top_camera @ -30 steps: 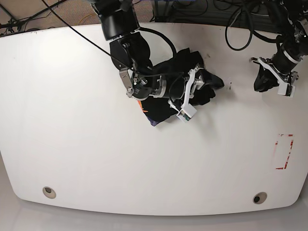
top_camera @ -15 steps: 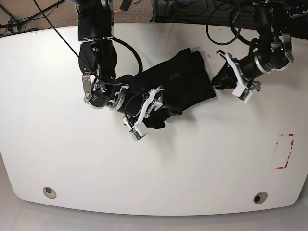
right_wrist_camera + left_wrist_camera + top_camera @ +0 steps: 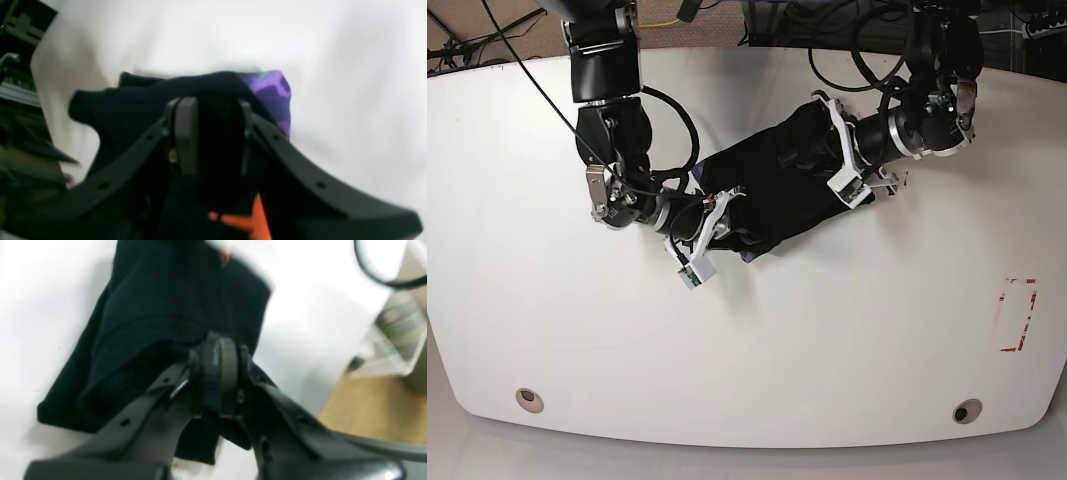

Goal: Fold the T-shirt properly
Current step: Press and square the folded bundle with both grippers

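The black T-shirt (image 3: 777, 180) lies bunched in a slanting band across the middle back of the white table (image 3: 747, 340). In the base view my right gripper (image 3: 722, 225) sits at its lower left end. My left gripper (image 3: 839, 165) is at its upper right end. In the left wrist view the pads (image 3: 217, 373) are pressed together on a fold of the T-shirt (image 3: 160, 306). The right wrist view shows the right gripper (image 3: 215, 133) with a thick fold of the T-shirt (image 3: 133, 100) filling the gap between its fingers. A purple print patch (image 3: 273, 90) shows beside it.
A red-marked rectangle (image 3: 1017, 315) is on the table at the right. Two round holes (image 3: 528, 399) (image 3: 967, 411) sit near the front edge. Cables (image 3: 867, 40) hang over the back edge. The table edge and wooden floor (image 3: 367, 413) lie right of the left gripper.
The left arm has swung in from the far right onto the shirt's right end. The right arm has drawn back to the left, its jaws narrowing on cloth. The shirt has stretched out longer.
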